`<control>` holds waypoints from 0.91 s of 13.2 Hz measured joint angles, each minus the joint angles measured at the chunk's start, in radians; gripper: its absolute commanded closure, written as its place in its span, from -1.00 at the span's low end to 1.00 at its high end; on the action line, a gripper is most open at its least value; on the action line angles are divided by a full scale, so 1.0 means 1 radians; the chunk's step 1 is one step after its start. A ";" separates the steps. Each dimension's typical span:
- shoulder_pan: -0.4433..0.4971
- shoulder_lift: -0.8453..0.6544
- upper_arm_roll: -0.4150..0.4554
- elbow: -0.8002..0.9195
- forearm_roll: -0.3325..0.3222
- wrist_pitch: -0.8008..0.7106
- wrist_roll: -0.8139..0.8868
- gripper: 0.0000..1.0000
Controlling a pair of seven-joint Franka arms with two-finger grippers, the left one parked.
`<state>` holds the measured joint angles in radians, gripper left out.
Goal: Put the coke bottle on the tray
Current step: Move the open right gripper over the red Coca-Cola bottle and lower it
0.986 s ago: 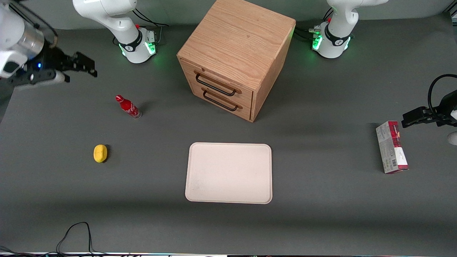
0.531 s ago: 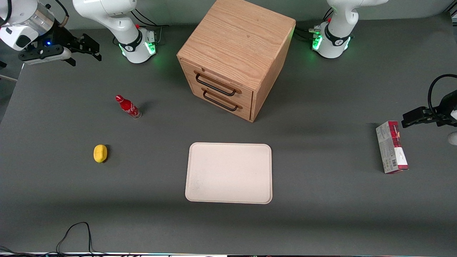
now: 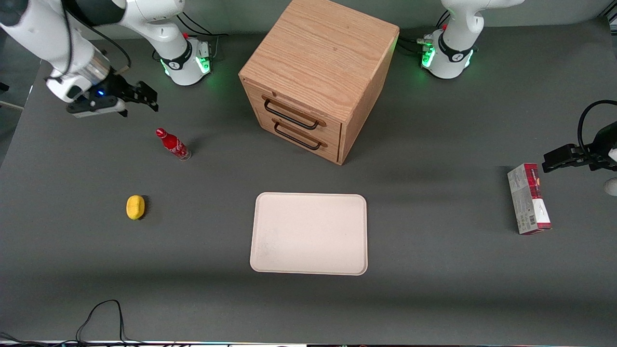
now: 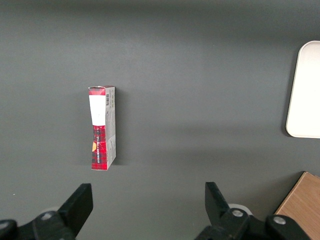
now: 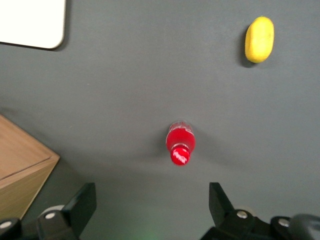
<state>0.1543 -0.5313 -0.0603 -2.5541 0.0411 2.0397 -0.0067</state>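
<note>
The coke bottle is a small red bottle with a red cap, standing upright on the grey table toward the working arm's end; the right wrist view looks down on its cap. My gripper hangs above the table, farther from the front camera than the bottle and a short way from it. Its fingers are spread wide and open, with only bare table between them. The cream-white tray lies flat near the table's middle, nearer the front camera than the wooden box; one corner shows in the right wrist view.
A wooden two-drawer box stands at the middle back. A yellow lemon lies nearer the front camera than the bottle. A red-and-grey carton lies toward the parked arm's end. A black cable loops at the front edge.
My gripper has swung from the table's end edge inward and come down lower, ending close to the bottle. The bottle, tray and lemon have not moved.
</note>
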 measured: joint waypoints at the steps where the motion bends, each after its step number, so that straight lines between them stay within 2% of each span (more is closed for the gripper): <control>1: 0.000 0.000 -0.001 -0.059 0.000 0.072 -0.008 -1.00; 6: 0.001 0.033 -0.068 -0.190 -0.002 0.277 -0.073 -1.00; 12: 0.005 0.084 -0.070 -0.235 -0.003 0.390 -0.074 -0.99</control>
<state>0.1590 -0.4474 -0.1299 -2.7891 0.0385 2.4299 -0.0811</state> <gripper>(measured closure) 0.000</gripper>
